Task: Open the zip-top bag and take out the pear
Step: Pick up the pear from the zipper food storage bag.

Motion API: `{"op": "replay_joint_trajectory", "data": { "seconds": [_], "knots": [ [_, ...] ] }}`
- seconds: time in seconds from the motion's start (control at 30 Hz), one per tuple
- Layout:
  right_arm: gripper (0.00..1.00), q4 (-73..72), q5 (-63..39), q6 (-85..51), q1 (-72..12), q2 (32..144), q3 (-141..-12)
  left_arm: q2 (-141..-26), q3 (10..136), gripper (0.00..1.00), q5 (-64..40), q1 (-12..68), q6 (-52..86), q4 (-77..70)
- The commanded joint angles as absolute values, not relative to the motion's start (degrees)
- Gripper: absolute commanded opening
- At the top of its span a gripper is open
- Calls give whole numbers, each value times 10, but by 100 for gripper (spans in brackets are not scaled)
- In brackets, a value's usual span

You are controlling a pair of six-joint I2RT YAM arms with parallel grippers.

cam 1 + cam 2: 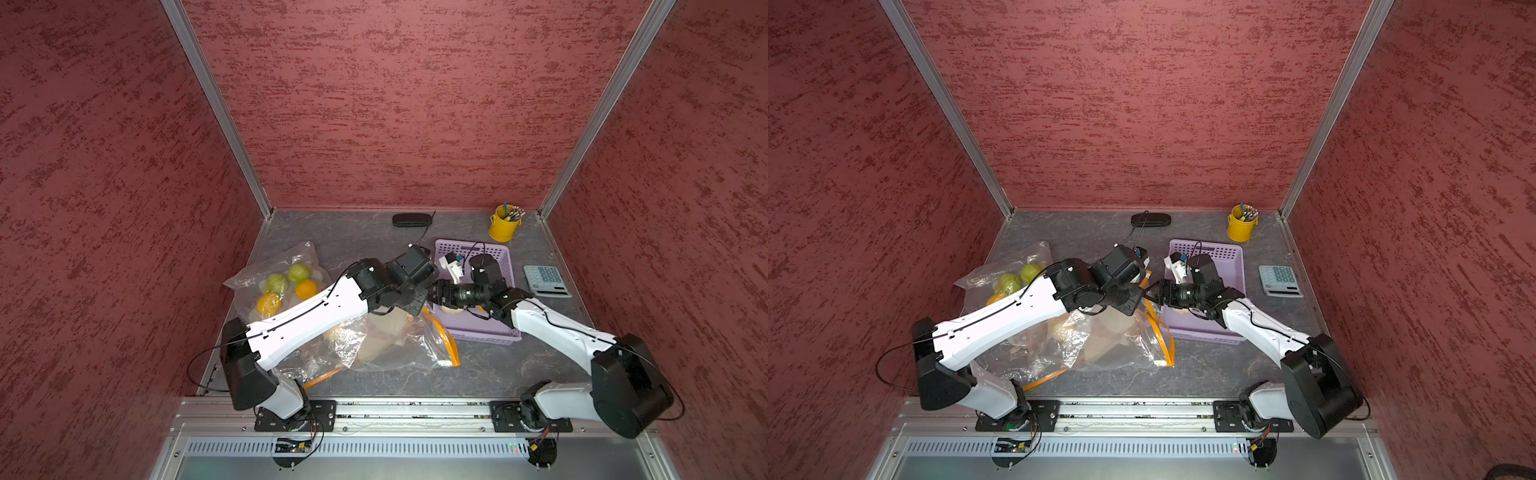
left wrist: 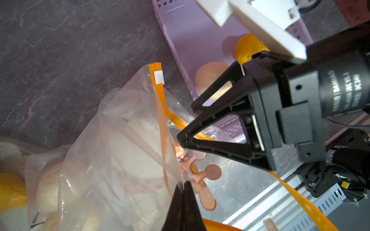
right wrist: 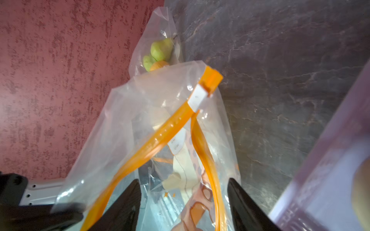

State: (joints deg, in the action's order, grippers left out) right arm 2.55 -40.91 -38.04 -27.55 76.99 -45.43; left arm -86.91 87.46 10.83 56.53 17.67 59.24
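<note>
Zip-top bag (image 1: 390,345) on the tabletop (image 1: 498,374), my left pincer (image 2: 183,186) clamped on one lip, right pincer (image 3: 183,180) half-open astride the orange zip (image 3: 160,139) — I should catch the opposite lip and part gently; pear indistinct inside.

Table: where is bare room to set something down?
Bare: the front strip between the zip-top bag, the purple basket and the rail; the back strip between black case and yellow bucket. Crowded: left, around the fruit bag.

Enclosure: red mottled walls (image 1: 395,104) fill the upper frame in both top views, with aluminium corner posts (image 1: 216,104) at left and right. Grey marbled tabletop (image 1: 490,365) lower centre. Light even.
</note>
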Motion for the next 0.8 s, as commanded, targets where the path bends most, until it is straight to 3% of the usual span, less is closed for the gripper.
{"op": "replay_joint_trajectory", "data": {
  "seconds": [0.0, 0.07, 0.27, 0.77],
  "knots": [
    [51, 41, -409, -387, -279, 740, -474, -847, 861, 0, 150, 568, 188, 557],
    [39, 45, -420, -404, -278, 734, -474, -837, 854, 0, 167, 569, 190, 548],
    [16, 6, -442, -448, -287, 711, -428, -824, 849, 0, 184, 568, 188, 524],
    [10, -154, -439, -522, -430, 907, -474, -787, 838, 0, 182, 586, 191, 448]
  ]
}}
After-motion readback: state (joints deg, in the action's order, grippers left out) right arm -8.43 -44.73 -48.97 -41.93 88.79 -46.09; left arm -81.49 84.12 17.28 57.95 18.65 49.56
